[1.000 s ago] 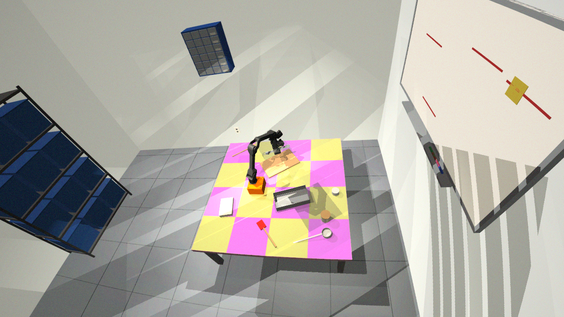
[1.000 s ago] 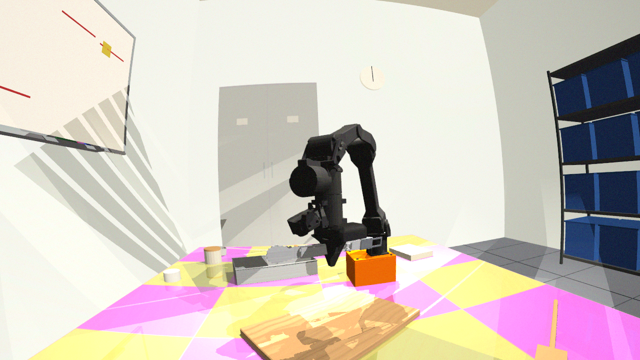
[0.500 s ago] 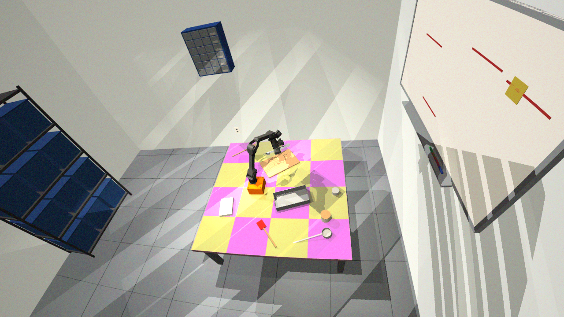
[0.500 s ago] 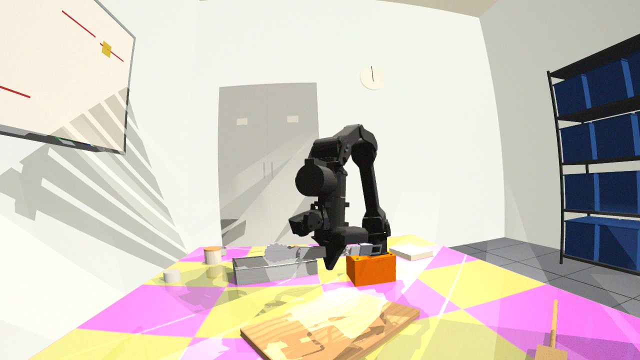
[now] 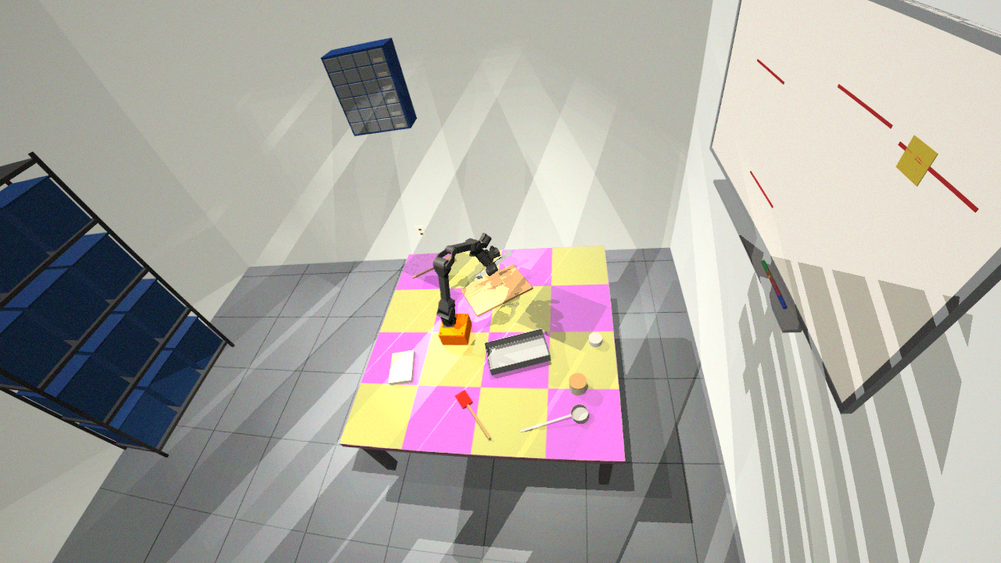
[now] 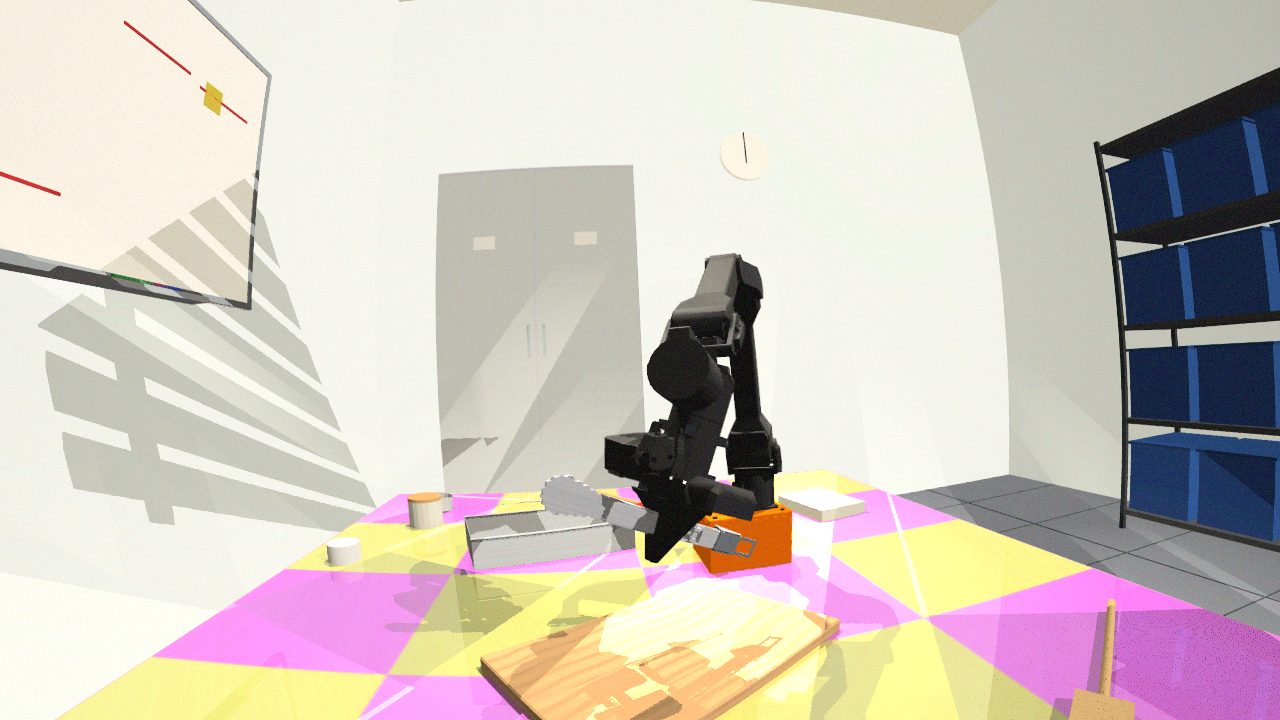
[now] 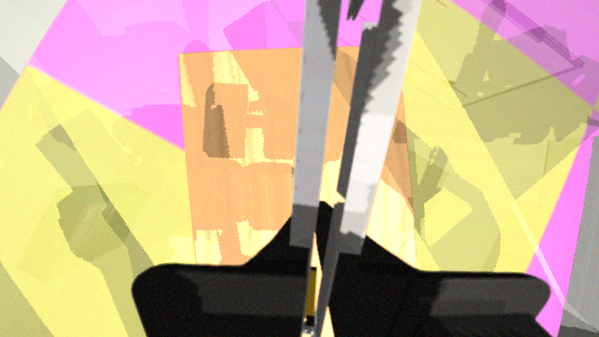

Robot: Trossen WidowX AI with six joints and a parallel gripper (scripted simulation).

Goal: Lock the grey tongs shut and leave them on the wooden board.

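My gripper (image 5: 492,270) (image 6: 658,537) (image 7: 312,208) is shut on the grey tongs (image 6: 572,495) (image 7: 311,122) near their middle, above the wooden board (image 5: 482,305) (image 6: 554,667) (image 7: 211,197). In the exterior view the tongs slope, with their scalloped tips up at the left and their hinge end with its pull ring lower at the right. In the wrist view the arms are close together at the fingers and spread a little towards the tips. The lock inside the hinge cannot be seen. The roasting tin (image 5: 521,367) (image 6: 537,548) has no tongs across it.
The orange arm base (image 5: 454,335) (image 6: 760,543) stands beside the tin. A white block (image 5: 401,367) (image 6: 821,503), a red spatula (image 5: 463,399), a long-handled strainer (image 5: 579,414), a tan-lidded jar (image 5: 577,383) (image 6: 426,513) and a white pot (image 5: 594,339) (image 6: 342,551) are farther off. A wooden utensil (image 6: 1109,644) lies past the board.
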